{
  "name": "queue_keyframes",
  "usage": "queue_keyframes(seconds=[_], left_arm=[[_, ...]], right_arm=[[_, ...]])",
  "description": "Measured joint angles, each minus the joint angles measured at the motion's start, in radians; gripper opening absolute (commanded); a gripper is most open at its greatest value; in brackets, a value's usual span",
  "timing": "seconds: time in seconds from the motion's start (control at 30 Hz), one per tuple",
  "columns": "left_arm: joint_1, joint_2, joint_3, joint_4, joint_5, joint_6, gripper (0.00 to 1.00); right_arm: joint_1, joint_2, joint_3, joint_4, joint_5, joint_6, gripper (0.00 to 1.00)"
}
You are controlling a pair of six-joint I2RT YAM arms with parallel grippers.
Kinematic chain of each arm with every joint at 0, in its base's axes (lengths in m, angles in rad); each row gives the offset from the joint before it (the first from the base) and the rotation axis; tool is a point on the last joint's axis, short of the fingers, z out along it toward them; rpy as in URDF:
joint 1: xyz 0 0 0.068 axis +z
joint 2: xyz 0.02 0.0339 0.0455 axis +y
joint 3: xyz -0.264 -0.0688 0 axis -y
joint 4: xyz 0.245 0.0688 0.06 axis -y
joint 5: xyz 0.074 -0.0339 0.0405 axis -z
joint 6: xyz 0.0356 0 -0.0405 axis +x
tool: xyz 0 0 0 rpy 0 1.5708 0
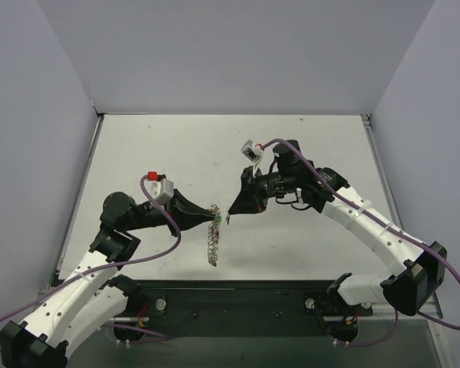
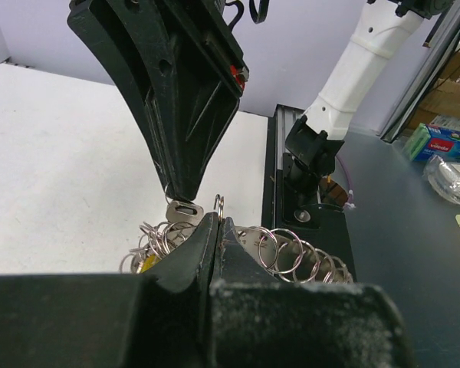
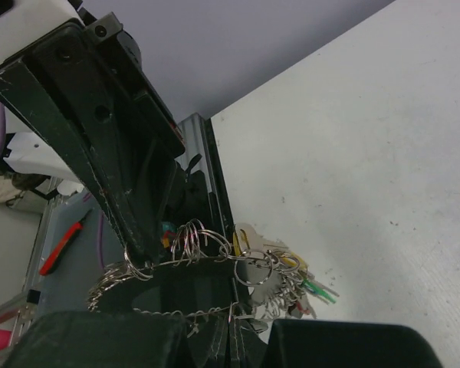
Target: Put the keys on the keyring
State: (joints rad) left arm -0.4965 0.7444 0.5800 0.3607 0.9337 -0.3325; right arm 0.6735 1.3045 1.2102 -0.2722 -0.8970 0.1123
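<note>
Hanging from the left claw (image 1: 209, 214), the keyring (image 1: 212, 245) is a silver band of coiled loops that trails from the fingertips towards the near edge of the desk (image 1: 307, 146), roughly midway between the two arms. The top view does not show whether its lower end touches the desk. The left claw is pressed together, pinching one loop of the keyring at its upper end. A bunch of keys (image 3: 290, 277) already sits on the loops just beside that grip, with one green head (image 3: 320, 290) sticking out towards the open desk and a hint of yellow among the metal. The right claw (image 1: 230, 214) comes in from the opposite side, tip to tip with the left one and almost touching it. It is pinched shut on a single silver key (image 2: 184, 209), gripped at the top, which hangs just to the right of the loops beside the left fingertips.
</note>
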Motion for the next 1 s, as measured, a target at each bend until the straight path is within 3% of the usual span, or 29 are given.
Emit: queue_keyframes(seconds=[1.0], left_arm=[[-0.033,0.057,0.0,0.1,0.029,-0.005,0.0]], right_arm=[[0.029,-0.001,0.042,-0.037,-0.109,-0.001,0.0]])
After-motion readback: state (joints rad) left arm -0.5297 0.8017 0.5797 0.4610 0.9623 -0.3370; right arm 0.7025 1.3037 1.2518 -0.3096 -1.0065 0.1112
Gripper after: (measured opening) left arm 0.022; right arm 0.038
